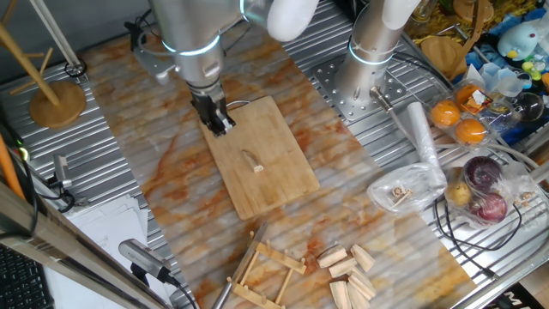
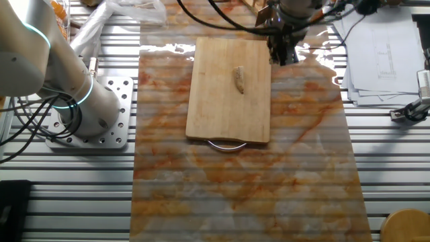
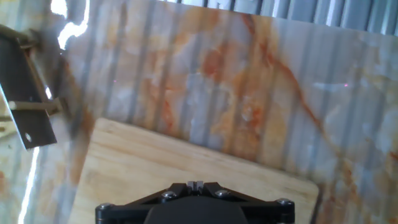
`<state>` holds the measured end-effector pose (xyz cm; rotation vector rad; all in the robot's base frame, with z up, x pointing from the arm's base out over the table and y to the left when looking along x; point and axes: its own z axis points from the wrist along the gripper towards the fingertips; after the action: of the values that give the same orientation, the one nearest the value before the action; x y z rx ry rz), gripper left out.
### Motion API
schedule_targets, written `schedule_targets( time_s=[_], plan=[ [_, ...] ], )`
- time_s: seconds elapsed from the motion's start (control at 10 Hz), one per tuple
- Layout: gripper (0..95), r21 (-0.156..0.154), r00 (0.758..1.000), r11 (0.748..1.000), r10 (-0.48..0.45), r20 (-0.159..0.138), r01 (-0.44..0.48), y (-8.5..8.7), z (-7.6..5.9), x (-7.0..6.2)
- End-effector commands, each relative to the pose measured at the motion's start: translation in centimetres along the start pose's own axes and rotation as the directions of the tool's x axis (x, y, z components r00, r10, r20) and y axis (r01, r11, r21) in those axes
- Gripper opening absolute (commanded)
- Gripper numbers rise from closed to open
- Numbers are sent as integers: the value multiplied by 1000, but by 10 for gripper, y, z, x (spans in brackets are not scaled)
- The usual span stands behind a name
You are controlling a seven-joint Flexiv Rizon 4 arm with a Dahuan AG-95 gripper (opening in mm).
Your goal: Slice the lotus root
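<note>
The lotus root point(image 1: 251, 161) lies whole near the middle of the board point(image 1: 274, 184), so as far as I can see no slicing has been done; all the cuts are left. The gripper point(image 1: 218, 120) hangs over the board's far corner, well apart from the root, and its fingers are closed and hold nothing. A knife rests in the small wooden rack. The board sits on a marbled orange-and-grey mat point(image 2: 242, 181) spread over the ribbed metal table point(image 2: 396, 168). Around it the room is cluttered: wooden blocks point(image 1: 350, 268) and a small wooden rack point(image 1: 264, 275) at the near edge, oranges point(image 1: 457, 122), bagged produce point(image 1: 485, 189), papers point(image 2: 376, 47) and a wooden stand point(image 1: 57, 101).
</note>
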<state>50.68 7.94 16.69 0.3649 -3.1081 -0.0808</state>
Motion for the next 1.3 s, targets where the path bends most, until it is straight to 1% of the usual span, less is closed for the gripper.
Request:
schedule_targets(
  time_s=[0.1,0.3,0.4,0.5,0.6,0.7,0.8,0.9,1.1,1.2,1.3],
  plan=[
    [0,0,1000,1000,11,-12,-11,4,2,-3],
    [0,3,1000,1000,-9,4,8,4,2,-3],
    [0,7,999,999,-38,15,38,4,2,-3],
    [0,18,995,995,-94,27,93,4,2,-3],
    [0,33,994,994,-106,20,105,4,2,-3],
    [0,39,994,993,-108,8,107,4,2,-3],
    [0,39,992,992,-124,8,124,4,2,-3],
    [0,48,979,978,-202,6,201,4,2,-3],
    [0,10,969,969,-247,-2,247,4,2,-3],
    [0,-37,976,975,-217,22,218,4,2,-3],
    [0,-47,981,980,-192,16,192,4,2,-3]
  ],
)
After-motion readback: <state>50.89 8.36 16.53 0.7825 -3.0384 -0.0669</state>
